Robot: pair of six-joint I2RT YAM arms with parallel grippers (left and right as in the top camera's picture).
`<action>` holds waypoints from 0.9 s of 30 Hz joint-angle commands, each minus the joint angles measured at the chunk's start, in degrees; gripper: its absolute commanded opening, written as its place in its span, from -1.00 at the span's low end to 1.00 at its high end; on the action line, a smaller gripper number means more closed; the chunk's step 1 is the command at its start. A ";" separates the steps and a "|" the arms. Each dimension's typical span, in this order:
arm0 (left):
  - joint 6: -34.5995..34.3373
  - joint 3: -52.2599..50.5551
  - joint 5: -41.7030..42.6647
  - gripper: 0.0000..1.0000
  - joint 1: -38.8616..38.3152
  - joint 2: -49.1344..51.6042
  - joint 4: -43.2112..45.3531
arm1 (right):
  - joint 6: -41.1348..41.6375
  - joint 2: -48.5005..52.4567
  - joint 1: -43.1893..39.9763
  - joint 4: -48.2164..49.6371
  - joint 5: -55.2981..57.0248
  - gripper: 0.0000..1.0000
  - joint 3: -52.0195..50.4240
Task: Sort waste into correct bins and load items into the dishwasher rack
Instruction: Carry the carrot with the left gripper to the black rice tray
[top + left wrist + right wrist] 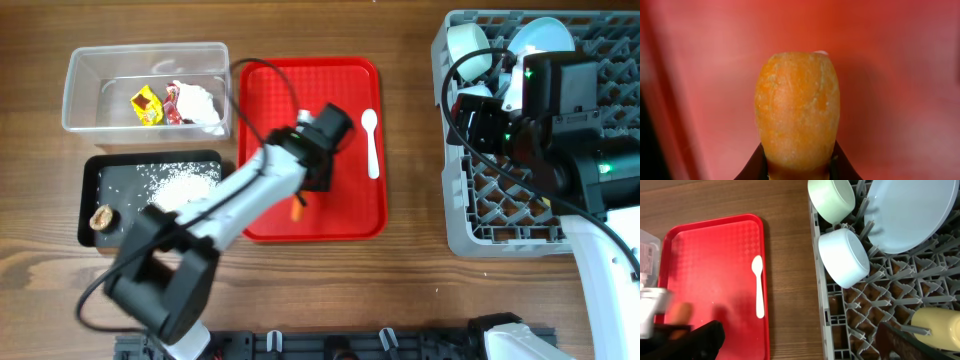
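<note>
1. The left hand (797,169) pinches the orange carrot (797,110) by one end, a dark finger on each side; it is above the red serving tray (350,215).
2. The white spoon (371,143) lies on that tray's right side, apart from the carrot.
3. The right hand (800,332) is spread wide, gripping nothing, over the dishwasher rack (470,225); two bowls (845,255), the plate (910,215) and the yellow cup (940,325) sit in it.
4. The clear tub (90,55) holds snack wrappers (147,104) and crumpled paper (200,103); the black tray (125,160) holds rice (185,183) and a brown lump (102,215).
</note>
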 commanded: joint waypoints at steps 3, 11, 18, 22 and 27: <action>-5.11 0.87 -1.20 -0.92 14.36 -5.86 -8.59 | 0.72 0.33 -0.20 0.00 1.01 0.99 -0.09; -6.14 0.59 -1.20 -0.92 38.77 -5.84 -13.38 | 0.72 0.33 -0.20 -0.02 0.98 0.99 -0.09; -14.14 -6.51 0.52 -0.92 55.28 -5.84 -7.80 | 0.72 0.33 -0.20 0.02 0.98 0.99 -0.09; -14.12 -12.02 4.92 -0.92 59.54 -5.84 0.00 | 0.74 0.33 -0.20 0.02 0.98 0.99 -0.09; -14.12 -13.64 4.90 -0.85 59.63 -5.84 4.09 | 0.90 0.33 -0.20 0.00 0.96 0.99 -0.09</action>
